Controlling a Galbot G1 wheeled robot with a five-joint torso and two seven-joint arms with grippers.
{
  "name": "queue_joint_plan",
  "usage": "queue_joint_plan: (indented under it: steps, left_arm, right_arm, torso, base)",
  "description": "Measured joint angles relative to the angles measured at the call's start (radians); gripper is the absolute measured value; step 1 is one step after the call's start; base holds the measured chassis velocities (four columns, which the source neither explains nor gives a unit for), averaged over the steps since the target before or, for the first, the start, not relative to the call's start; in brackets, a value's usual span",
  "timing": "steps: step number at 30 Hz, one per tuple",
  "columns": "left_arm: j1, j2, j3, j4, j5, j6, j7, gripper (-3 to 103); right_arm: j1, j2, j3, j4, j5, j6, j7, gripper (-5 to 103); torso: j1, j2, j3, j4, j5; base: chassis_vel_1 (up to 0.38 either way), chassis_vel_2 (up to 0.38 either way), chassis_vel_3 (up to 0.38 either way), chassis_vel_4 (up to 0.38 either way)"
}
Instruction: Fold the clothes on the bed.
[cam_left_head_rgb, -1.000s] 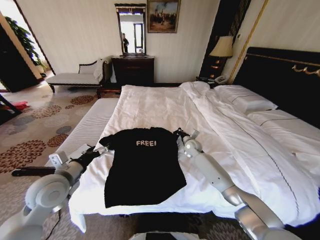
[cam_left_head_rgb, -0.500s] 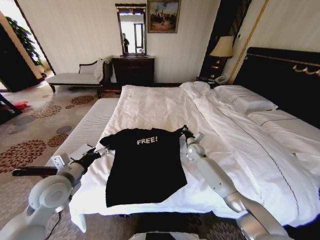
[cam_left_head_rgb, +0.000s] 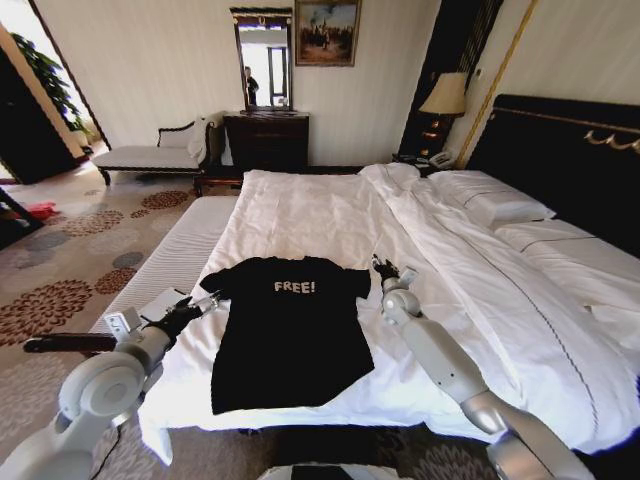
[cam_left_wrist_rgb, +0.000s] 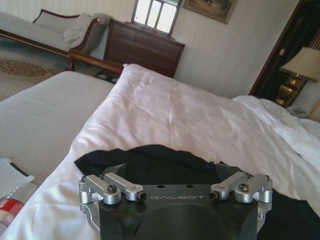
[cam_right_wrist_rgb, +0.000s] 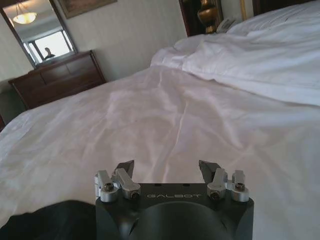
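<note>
The black T-shirt (cam_left_head_rgb: 292, 330) is lying flat, chest up, on the near corner of the bed (cam_left_head_rgb: 330, 215), pale "FREE!" lettering readable, hem toward the robot. The left gripper (cam_left_head_rgb: 197, 305) is being held just beside the left sleeve, jaws spread and nothing gripped; from its wrist camera the sleeve edge (cam_left_wrist_rgb: 150, 160) is showing between the fingers. The right gripper (cam_left_head_rgb: 382, 268) is being held just off the right sleeve over bare white duvet (cam_right_wrist_rgb: 165, 115), fingers (cam_right_wrist_rgb: 125, 167) parted, released. Farther back, pillows (cam_left_head_rgb: 490, 200) are lying against the dark headboard (cam_left_head_rgb: 560, 150).
</note>
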Motion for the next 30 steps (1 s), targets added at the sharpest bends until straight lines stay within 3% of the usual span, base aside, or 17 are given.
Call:
queue_joint_plan:
  steps: [8, 11, 15, 17, 25, 30]
  left_arm:
    - [0.034, -0.016, -0.009, 0.011, 0.022, 0.026, -0.027, 100]
    - [0.051, -0.006, -0.007, 0.025, 0.015, 0.056, -0.054, 100]
    - [0.108, 0.029, -0.005, 0.065, -0.078, 0.116, -0.094, 100]
    - [0.125, 0.030, -0.001, 0.080, -0.085, 0.122, -0.082, 100]
    - [0.060, -0.056, 0.071, 0.259, -0.151, 0.132, 0.096, 100]
    - [0.023, -0.090, 0.097, 0.315, -0.165, 0.134, 0.146, 102]
  right_arm:
    - [-0.025, -0.004, -0.048, 0.060, 0.001, -0.041, 0.027, 99]
    - [-0.027, 0.003, -0.047, 0.060, -0.001, -0.040, 0.031, 100]
    - [-0.026, 0.005, -0.042, 0.057, -0.007, -0.029, 0.030, 100]
    - [-0.024, 0.005, -0.041, 0.054, -0.008, -0.028, 0.030, 100]
    - [-0.015, -0.001, -0.033, 0.041, -0.007, -0.033, 0.035, 100]
    - [-0.011, -0.004, -0.032, 0.033, -0.004, -0.037, 0.038, 100]
  torso:
    - [0.000, 0.000, 0.000, 0.0001, -0.0001]
    - [0.000, 0.000, 0.000, 0.0001, -0.0001]
    - [0.000, 0.000, 0.000, -0.0001, 0.0000]
    - [0.000, 0.000, 0.000, 0.0001, 0.0000]
    - [0.000, 0.000, 0.000, -0.0004, -0.0001]
    - [0.000, 0.000, 0.000, 0.0000, 0.0002]
  base:
    - [0.000, 0.000, 0.000, 0.000]
    - [0.000, 0.000, 0.000, 0.000]
    - [0.000, 0.000, 0.000, 0.000]
    - [0.000, 0.000, 0.000, 0.000]
    - [0.000, 0.000, 0.000, 0.000]
    - [0.000, 0.000, 0.000, 0.000]
